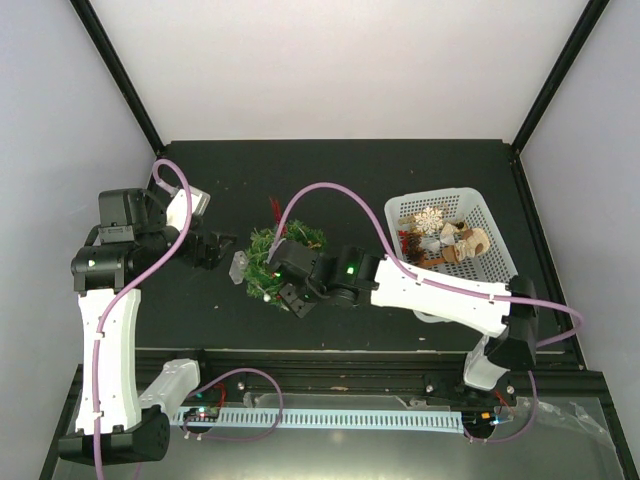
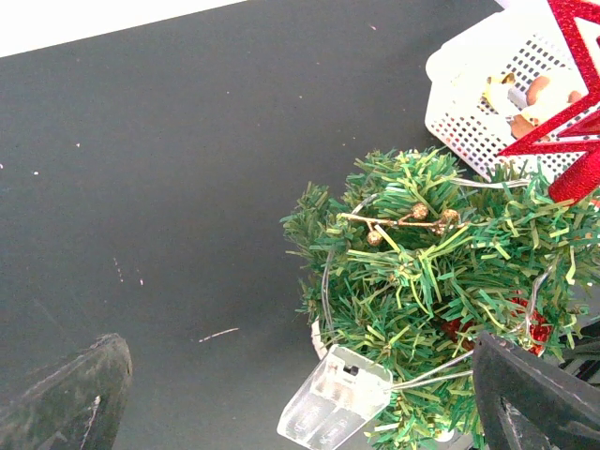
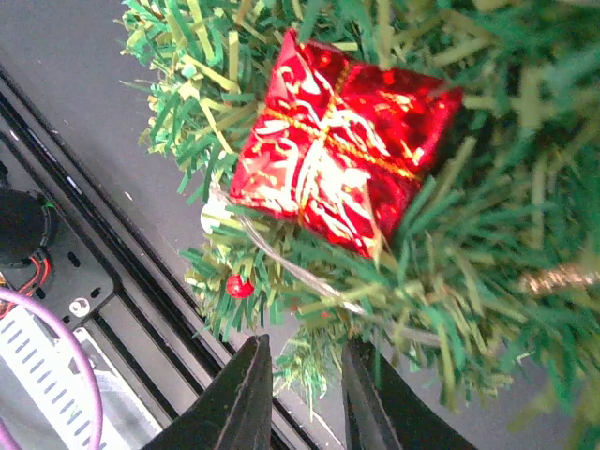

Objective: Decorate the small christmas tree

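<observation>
Jaws of the right gripper [image 3: 302,356] are held slightly apart beside the small christmas tree [image 3: 450,281], near a red gift ornament [image 3: 342,155]; the left gripper [image 2: 298,375] is spread wide.

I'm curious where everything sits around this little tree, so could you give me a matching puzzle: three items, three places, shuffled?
Items:
1. red gift-box ornament
2. white snowflake ornament
3. clear battery box

Places:
A. in the white mesh basket
B. outside the small christmas tree, joined to it by thin wire
C. tucked among the tree's needles

Pairs: 1-C, 2-A, 3-B
</observation>
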You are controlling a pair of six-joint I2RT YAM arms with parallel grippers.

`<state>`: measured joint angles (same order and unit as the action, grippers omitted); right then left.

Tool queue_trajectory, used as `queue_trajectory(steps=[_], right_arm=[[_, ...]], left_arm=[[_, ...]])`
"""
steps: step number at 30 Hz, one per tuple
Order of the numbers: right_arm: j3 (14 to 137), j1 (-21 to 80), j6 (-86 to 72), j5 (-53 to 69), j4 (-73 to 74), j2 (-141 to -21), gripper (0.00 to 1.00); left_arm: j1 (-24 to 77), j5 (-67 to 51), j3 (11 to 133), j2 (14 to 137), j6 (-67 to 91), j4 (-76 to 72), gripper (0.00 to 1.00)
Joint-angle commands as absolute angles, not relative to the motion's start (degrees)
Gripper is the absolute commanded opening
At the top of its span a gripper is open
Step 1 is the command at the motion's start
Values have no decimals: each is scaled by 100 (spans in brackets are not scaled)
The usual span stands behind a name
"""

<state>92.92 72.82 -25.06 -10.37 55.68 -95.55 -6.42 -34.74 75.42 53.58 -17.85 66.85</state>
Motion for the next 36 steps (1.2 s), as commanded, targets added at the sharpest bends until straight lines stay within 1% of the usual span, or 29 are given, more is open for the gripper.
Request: queue_trajectory(steps=[1, 5, 10, 15, 19, 21, 22, 23, 24, 25, 26, 32, 36], right_arm=[[9119, 7256, -2562, -1070, 5548, -9274, 26], [9024, 7256, -2597, -1047, 5493, -9075, 27], [8910, 7255, -2585, -891, 5305, -8673, 36], [8786, 7260, -2452, -654, 5126, -8202, 43], [8717, 7260, -2380, -519, 5007, -7802, 44], [8681, 7252, -2404, -581, 4942, -7570, 46], [8676, 7245, -2420, -647, 4941, -7455, 49], [8699, 7240, -2432, -747, 4969, -7333, 55], [8751, 7227, -2472, -874, 5044, -7270, 67], [8840, 7198, -2534, -1074, 5176, -7235, 91], [8947, 7142, -2596, -1243, 5322, -7204, 99], [9448, 6421, -2741, -1372, 5941, -6847, 100], [9733, 5775, -2601, -1174, 6360, -6673, 100]], left_arm=[[-678, -3590, 7600, 5309, -1731, 6783, 99], [-680, -3592, 7610, 5321, -1753, 6781, 99], [-678, -3618, 7589, 5330, -1766, 6801, 99], [-678, -3590, 7625, 5377, -1847, 6900, 99], [-681, -3581, 7695, 5420, -1881, 6961, 99], [-687, -3569, 7739, 5444, -1889, 6969, 99], [-686, -3570, 7761, 5463, -1894, 6972, 99], [-694, -3560, 7790, 5485, -1900, 6975, 99], [-701, -3548, 7826, 5499, -1913, 6990, 99], [-720, -3533, 7874, 5522, -1934, 7000, 99], [-744, -3523, 7930, 5542, -1952, 7022, 99], [-1009, -3731, 8564, 5920, -2388, 7594, 99], [-1798, -4504, 9396, 6477, -3162, 8660, 99]])
